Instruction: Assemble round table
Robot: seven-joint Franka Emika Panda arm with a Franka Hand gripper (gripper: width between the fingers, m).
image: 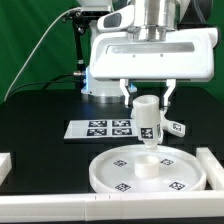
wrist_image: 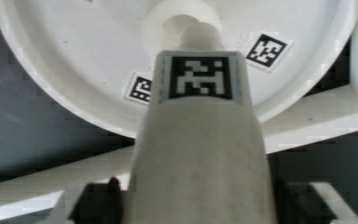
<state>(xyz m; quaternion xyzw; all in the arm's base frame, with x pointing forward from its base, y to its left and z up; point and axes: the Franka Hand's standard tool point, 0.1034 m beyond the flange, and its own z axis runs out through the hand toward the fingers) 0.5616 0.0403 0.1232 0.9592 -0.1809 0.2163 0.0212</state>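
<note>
The large round disc lies flat on the black table near the front, tags on its face. The short cylindrical leg is held upright above the disc's central hub. My gripper comes down at a tilt over it, a finger on each side of the leg's top, shut on the leg. In the wrist view the tagged leg fills the middle and runs down towards the disc; the dark pads sit against its sides. A small tagged white part, probably the cross-shaped base, lies behind the disc on the exterior view's right.
The marker board lies behind the disc. White straight rails border the work area at the exterior view's left, right and front. The arm's white body hangs over the middle. A green curtain stands behind.
</note>
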